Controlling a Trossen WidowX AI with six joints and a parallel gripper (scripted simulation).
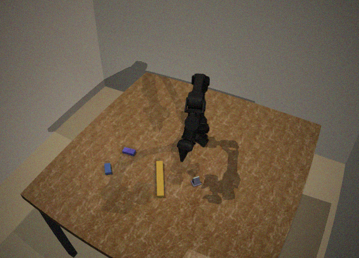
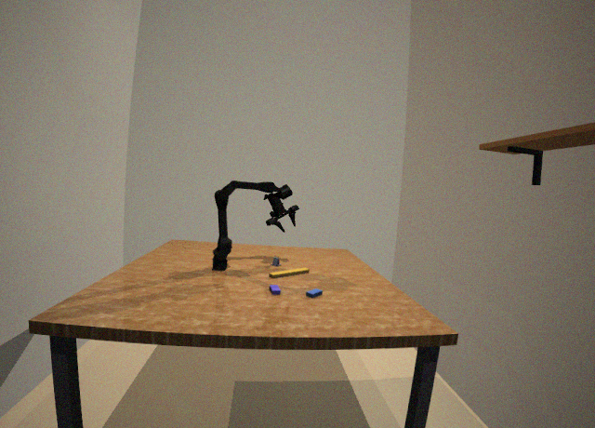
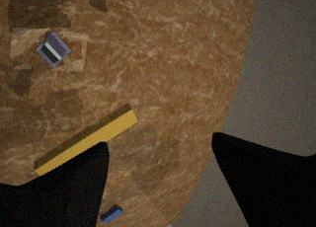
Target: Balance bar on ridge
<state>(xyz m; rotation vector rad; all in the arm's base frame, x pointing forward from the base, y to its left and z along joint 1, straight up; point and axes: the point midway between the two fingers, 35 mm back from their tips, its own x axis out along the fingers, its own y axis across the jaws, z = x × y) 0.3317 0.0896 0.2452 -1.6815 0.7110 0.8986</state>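
The yellow bar [image 1: 160, 178] [image 2: 289, 273] [image 3: 118, 125] lies flat on the table. The small grey ridge [image 1: 196, 181] [image 2: 275, 261] [image 3: 53, 50] stands apart from it, to its right in the top view, on a square base with nothing on top. My gripper [image 2: 289, 228] [image 3: 161, 144] is open and empty, high above the table and tilted downward. In the wrist view the left finger overlaps the lower edge of the bar, hiding part of it, but the bar is far below. In the top view the arm partly hides the fingers.
A blue block [image 1: 107, 168] [image 2: 314, 293] [image 3: 112, 214] and a purple block [image 1: 128, 151] [image 2: 274, 289] lie on the table to the left of the bar in the top view. A wooden shelf [image 2: 552, 137] is on the right wall in the exterior view.
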